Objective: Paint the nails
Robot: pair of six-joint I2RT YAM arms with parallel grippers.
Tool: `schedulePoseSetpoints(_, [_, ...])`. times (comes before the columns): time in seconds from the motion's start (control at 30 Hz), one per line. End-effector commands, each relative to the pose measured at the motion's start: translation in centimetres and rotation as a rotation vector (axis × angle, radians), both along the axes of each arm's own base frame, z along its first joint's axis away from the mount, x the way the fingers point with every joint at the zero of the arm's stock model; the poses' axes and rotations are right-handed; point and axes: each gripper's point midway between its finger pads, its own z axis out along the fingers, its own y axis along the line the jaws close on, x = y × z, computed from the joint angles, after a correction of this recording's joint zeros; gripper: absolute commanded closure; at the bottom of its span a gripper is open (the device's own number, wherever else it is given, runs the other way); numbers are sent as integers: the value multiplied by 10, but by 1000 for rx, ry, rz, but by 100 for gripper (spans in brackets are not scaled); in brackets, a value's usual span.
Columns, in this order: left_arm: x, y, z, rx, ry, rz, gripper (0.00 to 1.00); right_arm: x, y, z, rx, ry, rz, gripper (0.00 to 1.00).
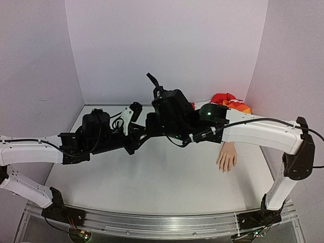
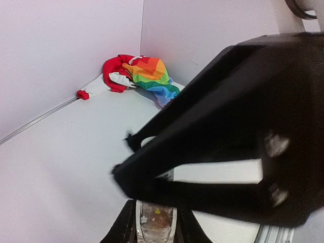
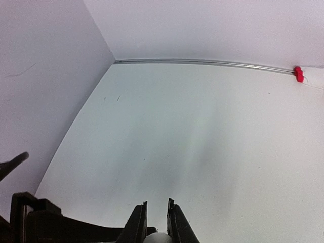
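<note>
1. One small fake hand [image 1: 228, 154], pale and flesh-coloured, lies flat on the counter [image 1: 162, 195] right of the middle. Its fingertips point toward the near edge. The nails [image 1: 226, 169] at those tips are too small for us to judge their colour.
2. Its rainbow sleeve [image 2: 150, 74] and red cuff [image 2: 115, 67] sit bunched in the far right corner. The right arm [image 1: 258, 132] crosses above the wrist, so we cannot see where hand and sleeve join.
3. Well to the left of the hand, the left tool [image 2: 155, 206] is clamped on the small clear bottle [image 2: 156, 225], with one dark finger against each side.
4. Brownish and yellowish flecks show through the bottle's clear wall. We cannot tell how full it is.
5. The right tool [image 3: 157, 203] has its fingers nearly together, with only a slim gap between them. A pale rounded thing [image 3: 159, 238] shows low in that gap, at the picture's bottom edge, and we cannot tell whether it is gripped.
6. From above, both tools meet over the counter left of middle.
7. A small red piece [image 3: 298, 74] sits where the counter meets the back wall.
</note>
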Motion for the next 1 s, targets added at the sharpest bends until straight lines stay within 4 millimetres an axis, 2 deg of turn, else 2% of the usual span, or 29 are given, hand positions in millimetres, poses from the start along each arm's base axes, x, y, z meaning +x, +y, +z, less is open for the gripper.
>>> schedulePoseSetpoints(0.0, [-37,14,28,-132,-80,-197,100,-55,-8,23,0,35,353,55])
schedulePoseSetpoints(0.03, [-50,15,28,-150,-76,-260,100,-65,-8,25,23,41,424,46])
schedulePoseSetpoints(0.13, [-87,16,32,-196,-63,-441,100,-97,-7,35,100,31,656,35])
schedulePoseSetpoints(0.3, [-121,15,47,-233,-21,-636,100,-127,-6,51,198,28,874,36])
schedulePoseSetpoints(0.37, [-129,14,52,-241,-9,-684,100,-138,-1,55,224,38,953,39])
schedulePoseSetpoints(0.5, [-136,12,62,-259,-3,-739,100,-150,10,60,265,68,1046,54])
schedulePoseSetpoints(0.6, [-138,11,66,-270,-5,-757,100,-153,16,62,283,82,1073,71])
schedulePoseSetpoints(0.63, [-139,11,68,-273,-7,-763,100,-154,17,62,285,89,1080,74])
schedulePoseSetpoints(0.7, [-139,11,70,-281,-8,-767,100,-156,18,62,293,94,1095,75])
schedulePoseSetpoints(0.77, [-141,12,73,-290,-14,-773,100,-157,19,62,299,96,1101,84])
schedulePoseSetpoints(0.87, [-134,12,77,-301,-21,-725,100,-153,20,59,298,94,1077,99])
schedulePoseSetpoints(0.97, [-107,13,80,-310,-15,-561,100,-145,22,56,297,91,1015,100])
